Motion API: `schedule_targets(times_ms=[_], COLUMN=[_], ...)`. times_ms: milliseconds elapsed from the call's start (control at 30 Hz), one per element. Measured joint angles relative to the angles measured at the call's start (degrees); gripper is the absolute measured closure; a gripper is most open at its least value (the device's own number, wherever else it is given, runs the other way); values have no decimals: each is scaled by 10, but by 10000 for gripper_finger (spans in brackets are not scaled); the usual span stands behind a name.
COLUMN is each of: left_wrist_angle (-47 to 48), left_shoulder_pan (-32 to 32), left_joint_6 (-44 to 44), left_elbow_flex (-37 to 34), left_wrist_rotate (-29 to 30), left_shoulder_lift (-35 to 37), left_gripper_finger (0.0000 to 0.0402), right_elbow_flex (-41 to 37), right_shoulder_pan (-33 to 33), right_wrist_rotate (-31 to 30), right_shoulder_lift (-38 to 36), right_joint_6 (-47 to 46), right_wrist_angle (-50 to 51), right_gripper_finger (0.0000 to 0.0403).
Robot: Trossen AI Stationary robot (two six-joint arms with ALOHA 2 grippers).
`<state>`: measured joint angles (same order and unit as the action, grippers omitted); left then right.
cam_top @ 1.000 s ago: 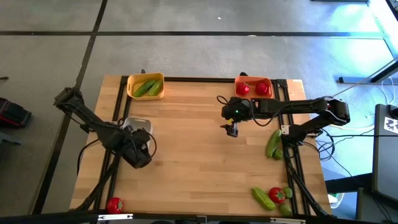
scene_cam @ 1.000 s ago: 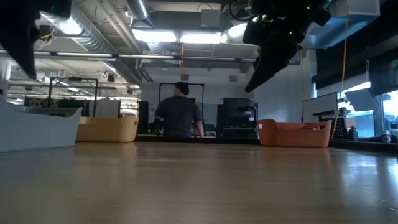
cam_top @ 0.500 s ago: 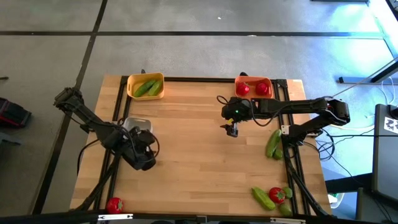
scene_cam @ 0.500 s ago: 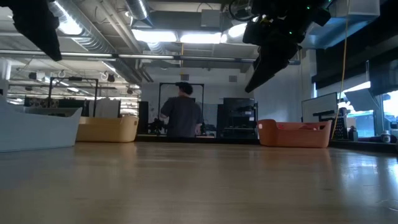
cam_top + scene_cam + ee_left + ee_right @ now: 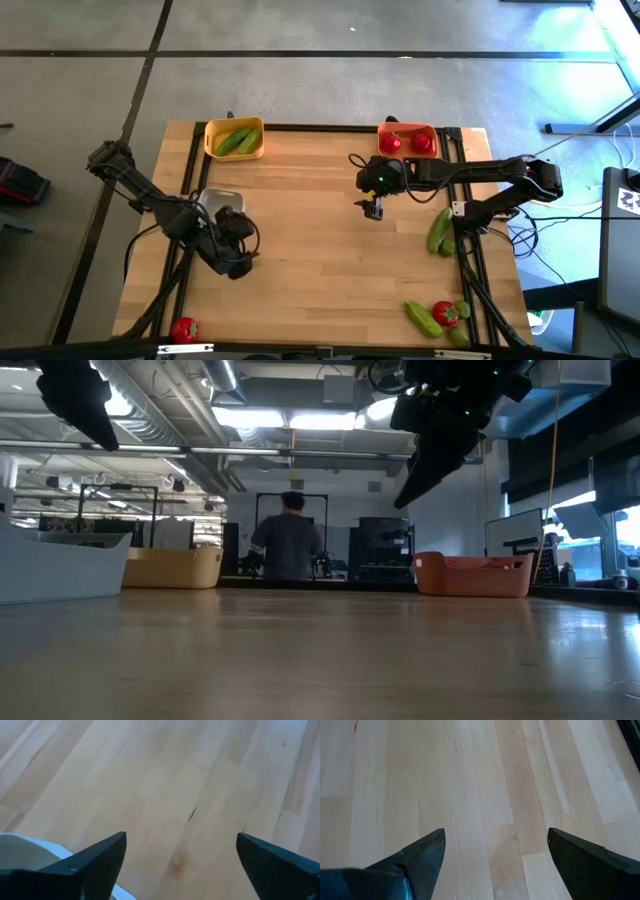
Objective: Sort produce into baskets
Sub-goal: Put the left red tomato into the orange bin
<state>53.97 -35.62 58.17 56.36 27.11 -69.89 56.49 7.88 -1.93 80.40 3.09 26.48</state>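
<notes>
A: Left to right: your left gripper (image 5: 238, 268) hangs wide open and empty beside the white basket (image 5: 219, 199); a tomato (image 5: 183, 329) waits at the table's near left corner.

B: Your right gripper (image 5: 373, 210), also spread and empty, hovers below the orange basket (image 5: 407, 126). Descend straight over each piece. No readable writing anywhere.
</notes>
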Motion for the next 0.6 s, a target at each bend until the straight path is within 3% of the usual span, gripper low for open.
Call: schedule_targets(times_ms=[200, 467, 600], left_wrist_angle=[-6, -8, -39], left_shoulder_pan=[0, -4, -1], left_joint_6=[-8, 134, 138], left_elbow_flex=[0, 0, 0], left_wrist_rotate=[-1, -29, -33], left_shoulder_lift=[0, 0, 0], left_gripper_finger=[6, 4, 7], right_elbow_flex=[0, 0, 0], right_shoulder_pan=[0, 0, 0], right_wrist_rotate=[0, 0, 0], right_shoulder_lift=[0, 0, 0], right_joint_6=[0, -4, -12], right_wrist_angle=[1, 0, 1], right_gripper_finger=[64, 64, 64])
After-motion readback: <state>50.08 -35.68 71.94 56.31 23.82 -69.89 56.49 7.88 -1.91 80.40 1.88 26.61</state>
